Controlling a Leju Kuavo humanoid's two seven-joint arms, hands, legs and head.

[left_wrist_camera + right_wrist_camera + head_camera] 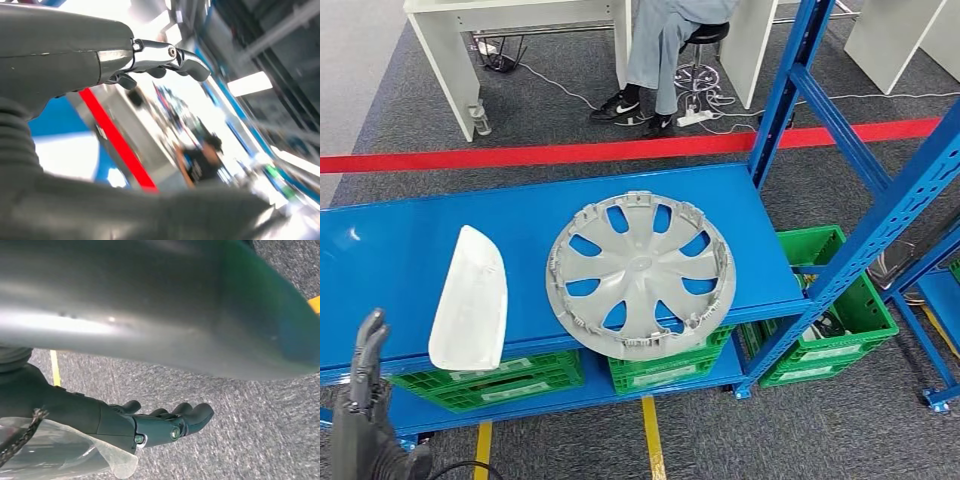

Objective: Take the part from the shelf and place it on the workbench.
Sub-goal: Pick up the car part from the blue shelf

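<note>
The left robot hand [365, 385] is rising at the near left corner of the head view, its dark fingers held straight and slightly apart, gripping nothing and hovering just in front of the blue shelf [395, 250] edge. In the right wrist view the right robot hand [166, 425] is hanging over grey carpet [245, 430], its fingers extended loosely and holding nothing. On the shelf, nearest the left robot hand, a white curved plastic part [471, 300] is lying with its near end at the front edge. Just beside it to the right, a grey wheel cover [641, 272] is resting flat, its near rim sticking out past the shelf front. Below the shelf board, green crates [509, 380] are sitting on the lower level, with another green crate [841, 300] to the right past the blue upright. Beyond the shelf, a red line [546, 155] is running across the carpet, and farther back a person [660, 50] is sitting on a stool between white desks [456, 50].
</note>
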